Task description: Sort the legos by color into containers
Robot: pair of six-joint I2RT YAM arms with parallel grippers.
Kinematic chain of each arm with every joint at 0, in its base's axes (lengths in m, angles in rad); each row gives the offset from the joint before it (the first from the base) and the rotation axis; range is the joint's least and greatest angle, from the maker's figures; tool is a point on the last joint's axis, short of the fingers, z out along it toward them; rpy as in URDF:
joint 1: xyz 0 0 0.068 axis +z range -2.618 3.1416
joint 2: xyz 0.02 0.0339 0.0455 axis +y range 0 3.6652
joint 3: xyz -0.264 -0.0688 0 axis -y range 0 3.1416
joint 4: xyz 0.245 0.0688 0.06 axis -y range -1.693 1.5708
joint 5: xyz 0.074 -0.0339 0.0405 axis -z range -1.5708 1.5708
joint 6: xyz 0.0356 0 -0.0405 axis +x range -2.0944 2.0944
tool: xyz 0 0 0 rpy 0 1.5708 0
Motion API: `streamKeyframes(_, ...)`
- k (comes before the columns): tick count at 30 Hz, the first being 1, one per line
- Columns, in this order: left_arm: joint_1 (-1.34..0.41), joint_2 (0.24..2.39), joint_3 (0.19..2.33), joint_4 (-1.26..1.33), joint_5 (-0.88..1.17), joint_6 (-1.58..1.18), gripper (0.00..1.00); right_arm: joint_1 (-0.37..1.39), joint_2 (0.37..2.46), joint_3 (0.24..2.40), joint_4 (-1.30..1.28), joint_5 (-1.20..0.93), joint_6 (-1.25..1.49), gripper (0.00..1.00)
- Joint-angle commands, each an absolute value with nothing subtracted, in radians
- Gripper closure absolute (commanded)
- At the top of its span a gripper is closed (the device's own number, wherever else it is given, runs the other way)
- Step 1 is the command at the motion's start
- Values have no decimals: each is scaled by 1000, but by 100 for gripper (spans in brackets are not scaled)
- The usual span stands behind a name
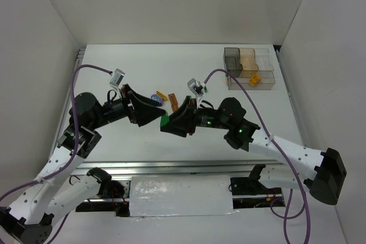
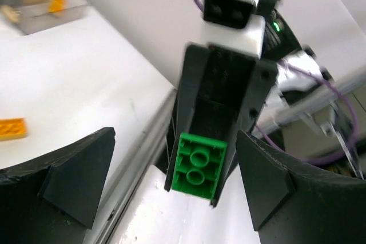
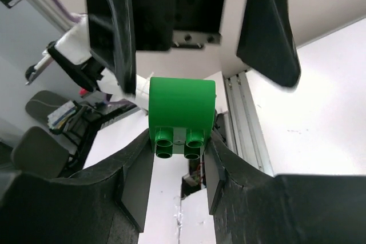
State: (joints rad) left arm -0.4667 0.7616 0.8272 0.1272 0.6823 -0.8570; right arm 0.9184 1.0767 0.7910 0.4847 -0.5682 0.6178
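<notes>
- Where the overhead camera looked down, my left gripper (image 1: 155,111) and right gripper (image 1: 170,123) met mid-table at the green lego (image 1: 164,121); the containers (image 1: 251,68) sat back right, two yellow bricks (image 1: 254,79) inside.
- Both my wrists showed my left fingers (image 2: 74,181) spread wide, touching nothing.
- Both my wrists showed my right fingers (image 3: 137,181) pinching that lego's sides.

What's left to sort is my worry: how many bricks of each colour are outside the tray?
green brick: 1
purple brick: 1
orange brick: 1
brown brick: 1
Total: 4
</notes>
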Motion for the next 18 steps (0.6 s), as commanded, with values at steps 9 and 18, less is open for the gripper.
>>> streamKeyframes(9,-465,778,1177,-594,-195,-554,1,499,1152,863,80,-271,364,100)
streamKeyframes(18,-469,698,915,-657,-253,-431,1,256,1806,1514,-314,230,170,100)
